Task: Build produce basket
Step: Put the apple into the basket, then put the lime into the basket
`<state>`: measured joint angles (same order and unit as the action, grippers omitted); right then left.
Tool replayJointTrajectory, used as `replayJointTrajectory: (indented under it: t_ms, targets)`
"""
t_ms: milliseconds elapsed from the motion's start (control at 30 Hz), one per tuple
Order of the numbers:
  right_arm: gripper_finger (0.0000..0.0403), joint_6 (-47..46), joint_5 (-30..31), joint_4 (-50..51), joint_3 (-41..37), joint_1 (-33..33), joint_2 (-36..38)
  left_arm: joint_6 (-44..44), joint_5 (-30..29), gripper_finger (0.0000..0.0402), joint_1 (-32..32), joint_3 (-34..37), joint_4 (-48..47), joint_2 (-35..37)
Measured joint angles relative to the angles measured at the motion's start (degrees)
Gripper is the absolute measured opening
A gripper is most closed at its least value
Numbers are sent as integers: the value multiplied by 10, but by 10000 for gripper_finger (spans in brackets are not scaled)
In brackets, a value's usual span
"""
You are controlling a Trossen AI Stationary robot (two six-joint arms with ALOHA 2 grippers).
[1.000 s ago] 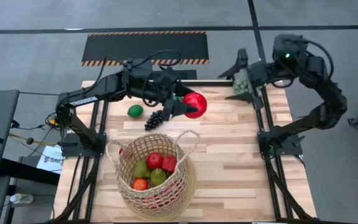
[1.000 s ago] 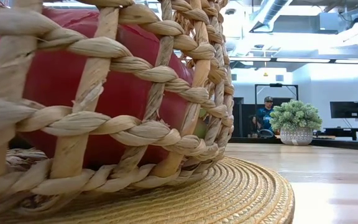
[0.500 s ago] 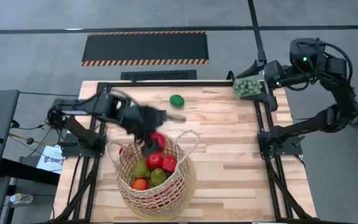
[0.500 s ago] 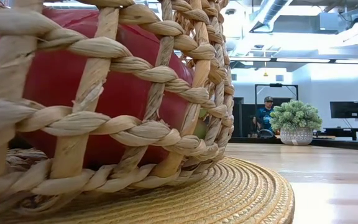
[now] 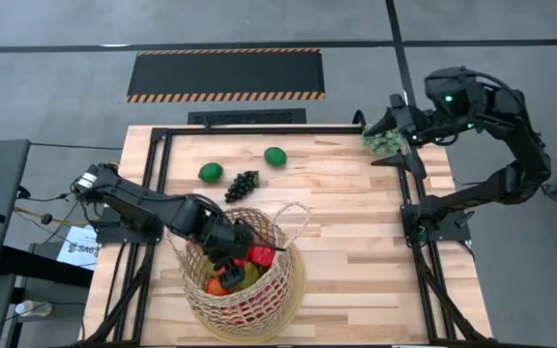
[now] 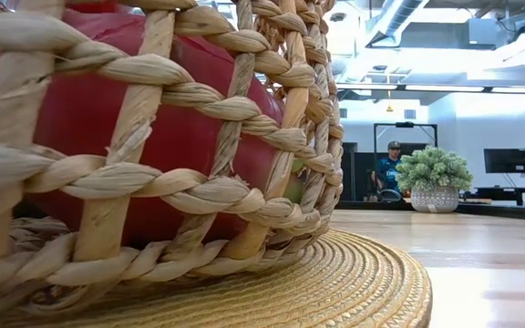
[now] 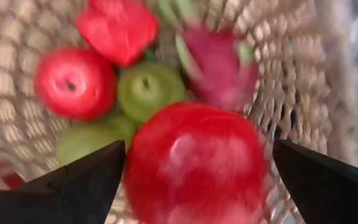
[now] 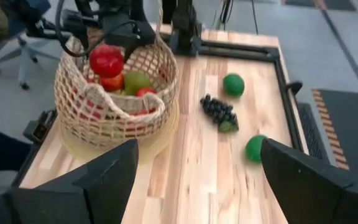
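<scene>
The tan wicker basket (image 5: 249, 290) stands at the table's near middle, filling the low view (image 6: 153, 137). My left gripper (image 5: 228, 253) is over its opening, letting go of a red apple (image 7: 194, 165). Inside lie a smaller red fruit (image 7: 73, 84), a green pear (image 7: 148, 90) and a pink dragon fruit (image 7: 219, 65). Two green limes (image 5: 211, 172) (image 5: 276, 156) and a dark grape bunch (image 5: 243, 184) lie on the table beyond the basket. My right gripper (image 5: 387, 130) is open at the far right corner. My left gripper is releasing the red apple (image 8: 106, 60) from between its two fingers, one finger (image 7: 89, 177) on each side of its widest part. The fingers come from above, pointing down into the basket. The apple is lifted clear, about level with the basket's rim, above the fruit inside.
A pale green potted plant (image 5: 383, 142) sits at the table's far right corner under my right arm. Black frame rails (image 5: 414, 193) run along the table's sides. Bare wood lies between the basket and the right rail. A person (image 6: 390, 164) stands far off in the room.
My left gripper has carried the red apple from the far middle of the table toward the near edge and down to the basket's opening. The limes and grapes it stood over now show uncovered. My right arm has swayed a little at the far right corner.
</scene>
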<state>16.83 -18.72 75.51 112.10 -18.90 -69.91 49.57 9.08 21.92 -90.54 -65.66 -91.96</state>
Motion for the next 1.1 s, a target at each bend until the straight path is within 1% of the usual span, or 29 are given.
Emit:
replayJointTrajectory:
  t_ms: [133,267,333,433,533,600,667,733,833,900,1000,1100]
  targets:
    - [355,9,0,15,0,0,-19,2,47,397,3,38,28,0]
    - [356,14,0,31,0,0,-40,-3,52,396,2,53,44,0]
    - [356,17,1,31,0,0,-51,-2,44,396,-3,53,45,0]
    - [354,30,6,24,0,0,-66,-10,37,396,-15,34,56,3]
    - [354,44,7,11,0,-15,-82,-59,36,396,-40,-21,37,9]
    - [354,46,8,-3,0,-31,-95,-90,17,396,-65,-71,-2,11]
    - [354,54,9,-19,0,-56,-110,-122,-15,396,-91,-130,-40,12]
    - [354,55,9,-43,0,-80,-129,-155,-60,396,-115,-191,-84,15]
    - [354,56,9,-82,0,-115,-168,-195,-133,396,-144,-274,-124,22]
    - [354,57,7,-106,0,-136,-201,-217,-170,396,-161,-319,-140,27]
    - [353,57,-14,-133,0,-157,-255,-233,-222,396,-175,-367,-168,35]
    - [353,59,-39,-150,0,-167,-317,-239,-260,396,-177,-389,-191,47]
